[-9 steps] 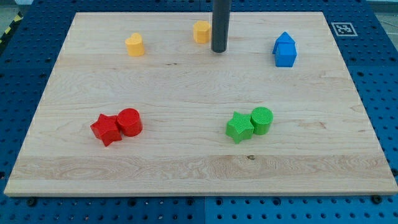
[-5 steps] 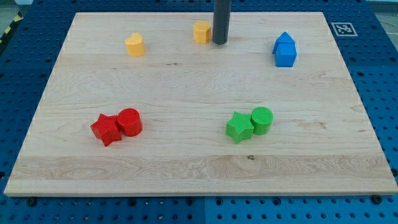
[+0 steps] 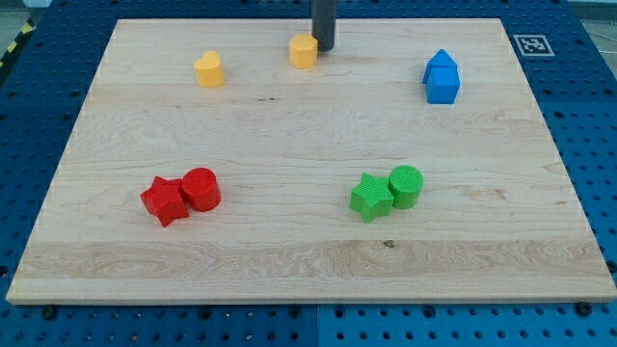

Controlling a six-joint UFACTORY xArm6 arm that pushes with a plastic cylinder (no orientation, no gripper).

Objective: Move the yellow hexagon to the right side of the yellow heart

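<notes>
The yellow hexagon (image 3: 304, 51) lies near the board's top edge, a little left of centre. The yellow heart (image 3: 208, 69) lies to its left and slightly lower, a clear gap between them. My tip (image 3: 323, 48) is at the hexagon's right side, touching or almost touching it, the dark rod rising out of the view's top.
A blue triangle and blue cube sit together at the upper right. A green star (image 3: 371, 198) and green cylinder (image 3: 406, 186) touch at lower centre-right. A red star (image 3: 165, 200) and red cylinder (image 3: 201, 189) touch at lower left. The wooden board (image 3: 308, 260) lies on a blue pegboard.
My tip moved level toward the board's top edge and to the left, reaching the hexagon's right side. The yellow hexagon slid slightly left, toward the heart. Other blocks stayed put.
</notes>
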